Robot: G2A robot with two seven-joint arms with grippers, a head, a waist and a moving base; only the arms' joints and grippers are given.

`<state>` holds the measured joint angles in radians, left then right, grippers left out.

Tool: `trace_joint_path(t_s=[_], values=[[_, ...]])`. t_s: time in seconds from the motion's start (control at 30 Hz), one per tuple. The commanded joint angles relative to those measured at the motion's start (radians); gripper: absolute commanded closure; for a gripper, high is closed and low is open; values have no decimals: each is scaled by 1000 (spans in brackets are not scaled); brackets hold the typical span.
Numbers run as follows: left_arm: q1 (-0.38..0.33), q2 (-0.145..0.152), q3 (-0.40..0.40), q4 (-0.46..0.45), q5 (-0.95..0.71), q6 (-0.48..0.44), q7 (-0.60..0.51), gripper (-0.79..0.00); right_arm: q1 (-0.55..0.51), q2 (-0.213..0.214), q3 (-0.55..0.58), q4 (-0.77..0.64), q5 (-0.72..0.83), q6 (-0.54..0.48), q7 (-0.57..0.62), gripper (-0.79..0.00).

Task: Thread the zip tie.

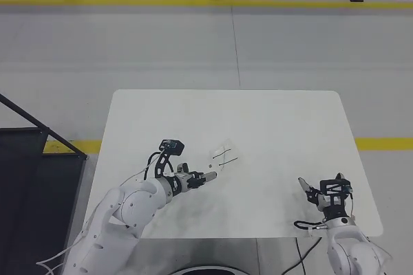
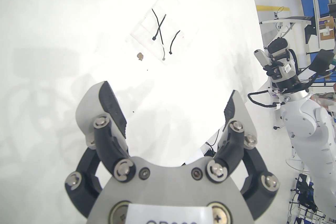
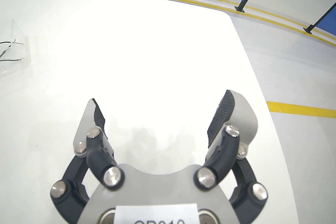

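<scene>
Hovering well above the white table, the left gripper points toward the clear tray. Its fingers are spread wide. Nothing is held between the ribbed pads, and they touch nothing.

The black zip ties lie flat on the tray near the table's middle. Two are crossed over one another; a third, curved zip tie lies just beside them, apart from the pair. None is threaded. A small brown scrap sits on the table just beside the tray's edge.

The right gripper is near the table's front right corner, well apart from the tray. Its fingers are likewise spread wide and empty, with bare table surface between the pads.
</scene>
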<state>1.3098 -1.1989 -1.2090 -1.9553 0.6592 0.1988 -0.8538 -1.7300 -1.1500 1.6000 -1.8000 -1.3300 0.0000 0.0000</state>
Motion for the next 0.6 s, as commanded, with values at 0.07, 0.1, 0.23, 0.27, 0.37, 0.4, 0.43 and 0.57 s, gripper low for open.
trace_joint_path(t_s=[0.07, 0.1, 0.23, 0.27, 0.37, 0.4, 0.43, 0.57], values=[[0, 0, 0, 0, 0, 0, 0, -785, 0, 0, 0, 0, 0, 0, 0, -785], [0, 0, 0, 0, 0, 0, 0, -785, 0, 0, 0, 0, 0, 0, 0, -785], [11, -2, -2, 7, -16, 10, 40, -785, 0, 0, 0, 0, 0, 0, 0, -785], [13, -3, -6, 10, -40, 11, 49, -785, 0, 0, 0, 0, 0, 0, 0, -785], [15, -4, -27, 21, -99, 17, 68, -785, 0, 0, 0, 0, 0, 0, 0, -785], [17, -5, -35, 25, -122, 15, 72, -785, 0, 0, 0, 0, 0, 0, 0, -785], [19, -4, -43, 27, -143, 9, 71, -785, 0, 0, 0, 0, 0, 0, 0, -785], [28, -4, -73, 39, -233, 6, 61, -785, 0, 0, 0, 0, 0, 0, 0, -785]])
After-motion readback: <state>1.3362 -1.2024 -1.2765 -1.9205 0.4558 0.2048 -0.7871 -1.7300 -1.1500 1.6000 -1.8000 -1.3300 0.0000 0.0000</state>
